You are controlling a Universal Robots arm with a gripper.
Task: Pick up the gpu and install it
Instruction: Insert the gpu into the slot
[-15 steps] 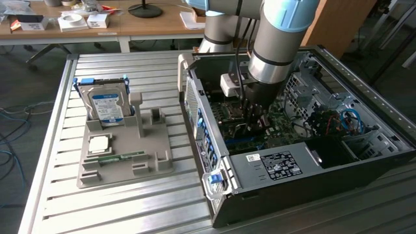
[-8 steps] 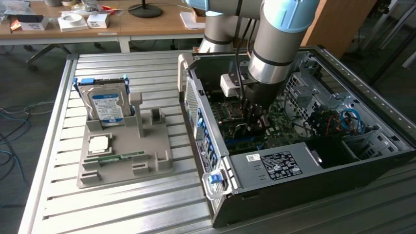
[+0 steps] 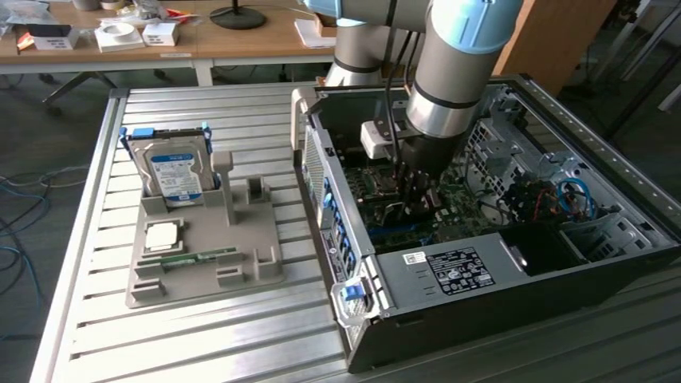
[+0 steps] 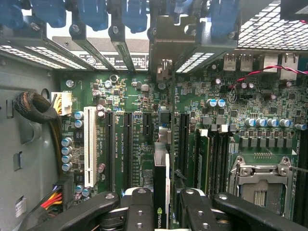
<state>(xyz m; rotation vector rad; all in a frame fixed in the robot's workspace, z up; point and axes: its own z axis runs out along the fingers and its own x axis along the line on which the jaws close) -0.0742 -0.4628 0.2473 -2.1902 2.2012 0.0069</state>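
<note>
Black jointed fingers (image 4: 137,211) of our pincer (image 4: 161,211) sit closest to the wrist camera, pressed in from both sides on the gpu (image 4: 160,192) — a thin dark card seen edge-on, with a small green logo near the fingers. We hold it upright between the pads, its far edge reaching down toward the green motherboard (image 4: 144,96) and lining up with the short black slot (image 4: 147,122) straight ahead of the pincer; we cannot tell whether the card touches the board. To one side of the card run two long black slots (image 4: 119,149) and a white slot (image 4: 89,147), with a thick black sleeved cable bundle (image 4: 33,108) further out. To the other side stand black memory slots (image 4: 211,159) and, near the fingers, the silver metal processor socket frame (image 4: 262,180). Beyond the pincer, a row of blue retaining clips (image 4: 91,14) lines the rear wall of the case. In the exterior view, our grey and light blue arm (image 3: 452,72) reaches down into the open black computer tower case (image 3: 468,271), which lies on its side on the ribbed aluminium table (image 3: 213,343). Well apart from the pincer, on the exterior view's left, a grey moulded parts holder (image 3: 202,239) carries a silver hard drive with a blue label (image 3: 172,171) standing upright, a small square silver chip (image 3: 162,234) and a narrow green memory stick (image 3: 191,258) — all lying untouched.
</note>
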